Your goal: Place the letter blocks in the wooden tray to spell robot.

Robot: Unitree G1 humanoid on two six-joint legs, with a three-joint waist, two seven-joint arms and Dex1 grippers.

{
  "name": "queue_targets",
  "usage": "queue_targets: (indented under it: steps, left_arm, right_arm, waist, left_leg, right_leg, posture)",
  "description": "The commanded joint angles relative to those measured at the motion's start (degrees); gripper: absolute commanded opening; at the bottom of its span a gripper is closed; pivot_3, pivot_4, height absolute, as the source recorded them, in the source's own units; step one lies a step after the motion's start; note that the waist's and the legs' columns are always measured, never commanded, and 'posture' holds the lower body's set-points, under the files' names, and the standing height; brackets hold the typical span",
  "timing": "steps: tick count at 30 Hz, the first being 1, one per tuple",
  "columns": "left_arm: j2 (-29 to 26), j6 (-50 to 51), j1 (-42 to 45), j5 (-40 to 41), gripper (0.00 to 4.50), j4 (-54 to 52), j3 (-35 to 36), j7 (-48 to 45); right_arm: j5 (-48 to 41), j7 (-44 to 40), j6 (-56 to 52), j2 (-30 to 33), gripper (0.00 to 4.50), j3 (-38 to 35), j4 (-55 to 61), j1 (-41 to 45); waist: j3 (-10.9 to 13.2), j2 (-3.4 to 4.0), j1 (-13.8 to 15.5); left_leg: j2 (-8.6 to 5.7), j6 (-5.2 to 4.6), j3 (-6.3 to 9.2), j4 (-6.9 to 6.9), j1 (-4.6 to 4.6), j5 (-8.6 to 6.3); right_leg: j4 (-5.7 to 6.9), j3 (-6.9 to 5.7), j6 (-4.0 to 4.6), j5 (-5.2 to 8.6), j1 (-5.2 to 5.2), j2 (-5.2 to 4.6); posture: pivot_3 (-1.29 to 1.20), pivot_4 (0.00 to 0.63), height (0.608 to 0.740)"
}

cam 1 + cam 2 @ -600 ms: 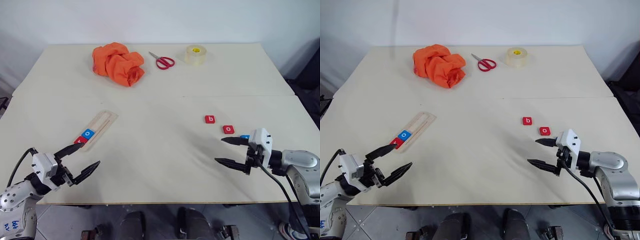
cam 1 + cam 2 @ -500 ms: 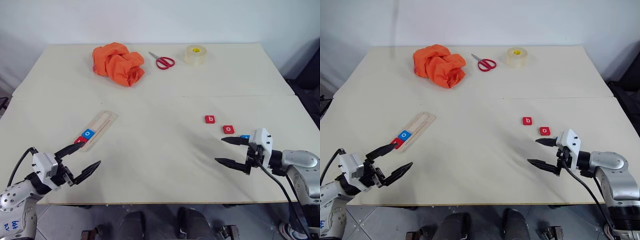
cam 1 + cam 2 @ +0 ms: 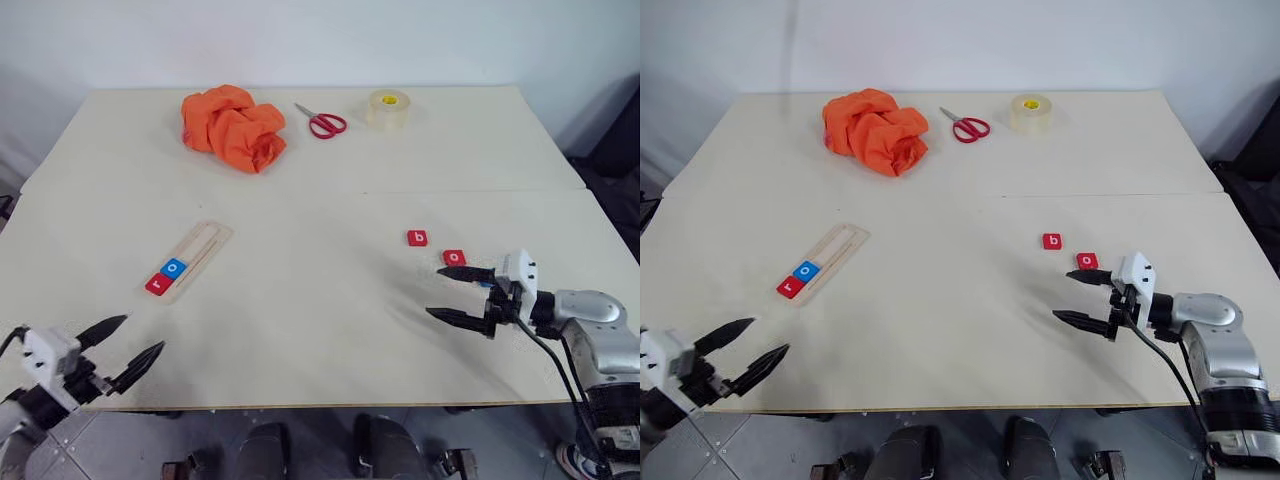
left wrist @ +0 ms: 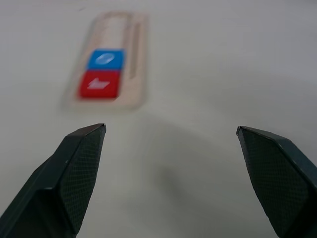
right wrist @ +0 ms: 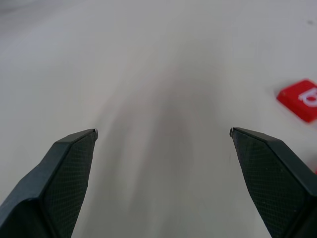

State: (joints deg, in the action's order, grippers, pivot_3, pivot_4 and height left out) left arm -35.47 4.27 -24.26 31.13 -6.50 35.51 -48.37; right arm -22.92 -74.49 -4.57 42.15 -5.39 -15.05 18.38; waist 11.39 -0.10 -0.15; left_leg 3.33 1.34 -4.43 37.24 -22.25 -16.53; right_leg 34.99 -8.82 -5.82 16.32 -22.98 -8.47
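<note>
Two red letter blocks (image 3: 437,248) lie just beyond spread right claw (image 3: 458,295).

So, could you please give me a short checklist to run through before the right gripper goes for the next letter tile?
1. Right gripper open and empty: ok, jaws wide apart, nothing between them.
2. Left gripper out of the way: ok, open at the table's near left edge, apart from the wooden tray.
3. Tiles already in the tray: ok, red r tile and blue o tile sit side by side at its near end.
4. Next tile reachable: ok, red b tile lies flat on the table, unobstructed.
5. Red o tile clear of the fingers: cannot tell, it lies just behind the upper fingertip.
</note>
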Motion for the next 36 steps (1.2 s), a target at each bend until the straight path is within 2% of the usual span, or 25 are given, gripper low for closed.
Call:
queue_targets:
  steps: [1,7,13,18,24,29,36]
  left_arm:
    - [-0.1,-0.7,-3.1,2.1,4.5,-2.0,5.7,-0.6]
    - [-0.1,-0.7,-3.3,1.6,4.5,-1.8,7.9,-0.3]
    - [-2.1,0.4,1.1,0.3,4.5,0.9,5.8,-0.1]
    - [-6.4,1.1,13.0,-3.5,4.5,10.6,-1.2,-0.9]
    - [-8.4,1.3,26.8,-8.9,4.5,22.5,-9.5,-0.4]
    - [-8.6,0.3,32.2,-11.8,4.5,28.4,-13.1,-0.5]
    - [-8.7,2.2,33.9,-13.9,4.5,29.9,-16.3,-0.9]
  right_arm:
    - [0.3,-2.1,1.7,-0.7,4.47,0.8,-2.3,3.5]
    - [1.5,-4.8,4.3,-2.3,4.47,2.4,-7.9,7.9]
    - [1.9,-8.1,6.9,-3.1,4.47,3.5,-10.6,10.0]
    - [1.8,-8.4,7.9,-3.9,4.47,3.3,-11.2,10.9]
    - [1.0,-7.9,6.0,-3.4,4.47,2.9,-7.6,8.9]
    - [0.6,-7.0,4.5,-2.8,4.47,2.2,-4.3,6.8]
    - [-0.2,-4.8,1.1,-2.2,4.47,1.6,1.9,4.0]
  waist:
    - [0.0,-0.02,0.0]
    - [0.0,-0.03,0.0]
    - [0.0,-0.04,-0.1]
    - [0.0,-0.04,0.0]
    - [0.0,-0.09,-0.1]
    - [0.0,-0.13,-0.8]
    - [0.0,-0.13,-1.3]
  left_leg:
    - [0.02,0.02,-0.03,0.02,-0.01,-0.01]
    - [0.03,0.01,-0.18,0.02,-0.08,-0.02]
    - [0.03,0.01,-0.53,0.04,-0.08,-0.02]
    - [0.08,0.01,-0.76,0.12,0.05,-0.01]
    - [0.18,0.04,-1.01,0.15,0.08,-0.02]
    - [0.36,0.33,-1.22,0.15,0.09,0.08]
    - [0.36,0.34,-1.25,0.18,0.1,0.06]
  right_leg:
    - [0.01,0.02,0.01,0.0,-0.03,0.0]
    - [0.07,0.14,0.05,-0.02,-0.24,0.02]
    - [0.27,0.44,0.05,-0.03,-0.49,0.04]
    - [0.55,0.73,0.09,-0.05,-0.62,0.08]
    - [0.6,0.99,0.14,-0.12,-0.71,0.24]
    - [0.69,1.19,0.13,-0.15,-0.76,0.48]
    - [0.67,1.29,0.12,-0.16,-0.76,0.49]
  posture:
    - [0.0,0.15,0.74]
    - [0.0,0.15,0.74]
    - [0.0,0.15,0.74]
    - [0.0,0.15,0.74]
    - [0.0,0.15,0.74]
    - [0.0,0.15,0.74]
    - [0.0,0.15,0.74]
